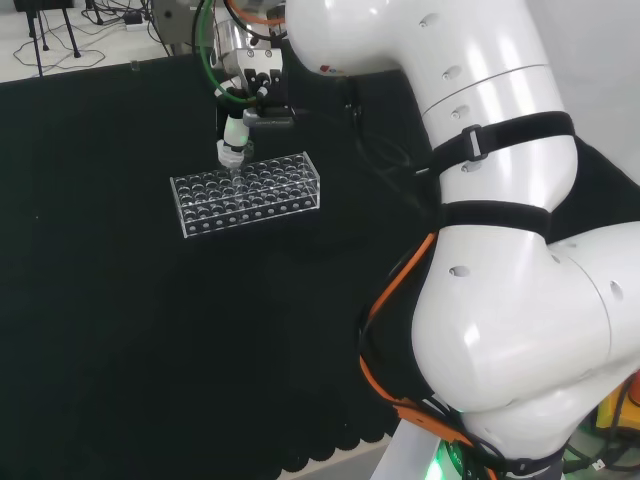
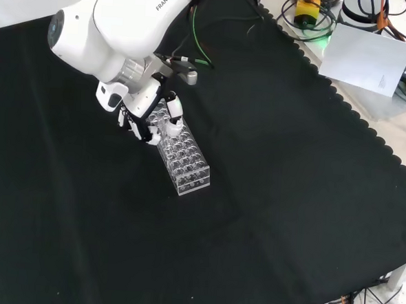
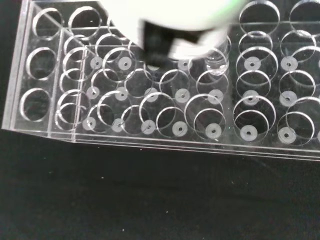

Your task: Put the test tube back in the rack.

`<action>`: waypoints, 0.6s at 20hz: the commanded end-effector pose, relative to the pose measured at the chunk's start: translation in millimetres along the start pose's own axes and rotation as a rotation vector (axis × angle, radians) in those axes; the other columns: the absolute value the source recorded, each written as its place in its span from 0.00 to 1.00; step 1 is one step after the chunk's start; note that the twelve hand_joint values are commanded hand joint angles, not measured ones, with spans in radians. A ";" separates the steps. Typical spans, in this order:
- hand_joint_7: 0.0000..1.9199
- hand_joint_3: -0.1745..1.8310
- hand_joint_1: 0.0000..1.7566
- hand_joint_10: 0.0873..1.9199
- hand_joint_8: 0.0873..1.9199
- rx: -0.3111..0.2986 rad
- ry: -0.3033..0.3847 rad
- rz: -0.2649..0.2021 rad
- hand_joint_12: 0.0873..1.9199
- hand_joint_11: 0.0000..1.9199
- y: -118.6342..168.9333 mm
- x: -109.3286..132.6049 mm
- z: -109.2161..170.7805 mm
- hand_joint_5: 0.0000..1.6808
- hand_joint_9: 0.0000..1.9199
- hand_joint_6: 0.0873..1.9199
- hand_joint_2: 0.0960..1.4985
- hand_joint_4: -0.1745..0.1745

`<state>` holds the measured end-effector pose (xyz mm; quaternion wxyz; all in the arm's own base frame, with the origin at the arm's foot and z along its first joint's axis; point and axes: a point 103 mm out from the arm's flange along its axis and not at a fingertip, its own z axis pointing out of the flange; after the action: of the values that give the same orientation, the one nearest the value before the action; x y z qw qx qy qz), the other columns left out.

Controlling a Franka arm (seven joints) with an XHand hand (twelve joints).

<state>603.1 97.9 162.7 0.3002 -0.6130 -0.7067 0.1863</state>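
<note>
Item: rack (image 1: 247, 193), clear, on the worktop (image 1: 120, 330). We found the hand (image 2: 152, 118) above its middle, fingers curled, pinching the test tube (image 3: 216, 62), tip at the holes; insertion and release remained.

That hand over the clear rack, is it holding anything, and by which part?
Seemingly a clear test tube; the hand hovers over the rack with fingers curled, but where it grips the tube cannot be told.

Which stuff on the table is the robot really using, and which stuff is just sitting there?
Using:
- the hand, right over the middle of the rack
- the clear rack with its rows of holes
- the test tube, hard to see, at a hole

Just sitting there:
- sheet of paper
- cables past the cloth's edge
</note>
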 end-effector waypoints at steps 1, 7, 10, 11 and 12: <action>0.27 0.42 0.61 0.47 0.52 -0.033 0.038 -0.066 0.79 0.10 -17.6 4.6 -10.4 0.30 0.38 0.41 0.28 0.37; 0.19 0.41 0.59 0.49 0.52 -0.052 0.038 -0.089 0.80 0.07 -29.8 6.6 -20.2 0.24 0.31 0.38 0.27 0.41; 0.19 0.41 0.59 0.49 0.52 -0.083 0.038 -0.101 0.80 0.06 -40.3 7.7 -30.5 0.23 0.30 0.37 0.27 0.42; 0.19 0.41 0.59 0.49 0.52 -0.096 0.036 -0.105 0.80 0.05 -44.2 7.9 -34.3 0.23 0.30 0.37 0.27 0.42; 0.19 0.41 0.59 0.49 0.52 -0.108 0.033 -0.110 0.80 0.05 -48.4 8.6 -38.5 0.23 0.30 0.37 0.27 0.42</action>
<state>593.2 96.3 201.4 0.3013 -0.5954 -0.7304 0.1457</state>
